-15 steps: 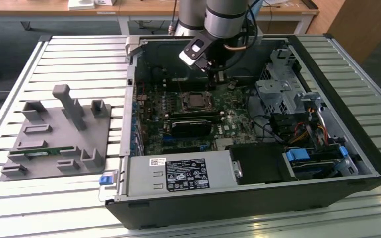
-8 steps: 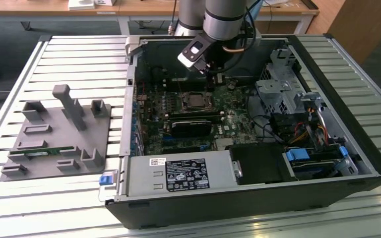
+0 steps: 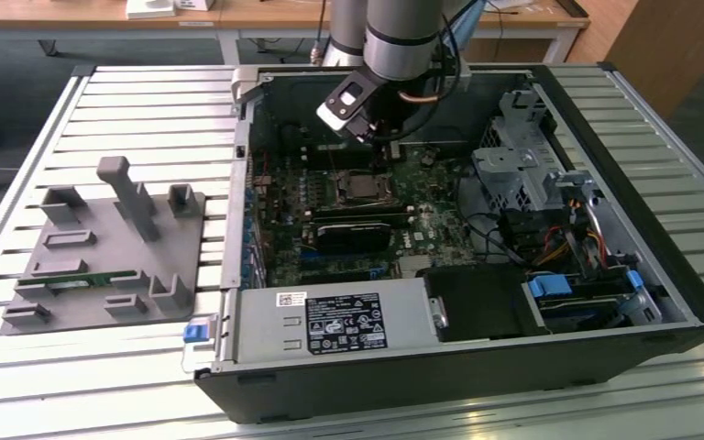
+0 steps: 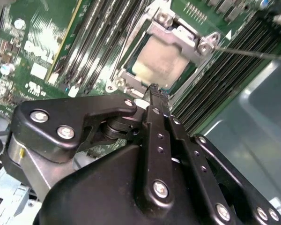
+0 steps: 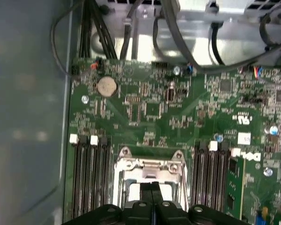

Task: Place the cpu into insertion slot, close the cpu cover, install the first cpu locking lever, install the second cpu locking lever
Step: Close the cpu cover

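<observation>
The black gripper [image 4: 154, 90], jaws pinched together and empty, hangs just above the small flat silvery-grey cpu [image 4: 160, 63], which is seemingly seated beneath the thin silvery metal-frame cpu cover [image 4: 180, 33]. The chip looks light, stiff and fragile, so grip it by the edges.

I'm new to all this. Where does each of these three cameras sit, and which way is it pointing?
Exterior view: stands apart, high up, looking down into the open computer case; the arm reaches in.
First wrist view: on the arm, looking along the claw onto the motherboard.
Second wrist view: on the arm, behind the claw, facing the cpu.
Shared: both wrist views show the claw's shut tips by the cpu cover.
</observation>
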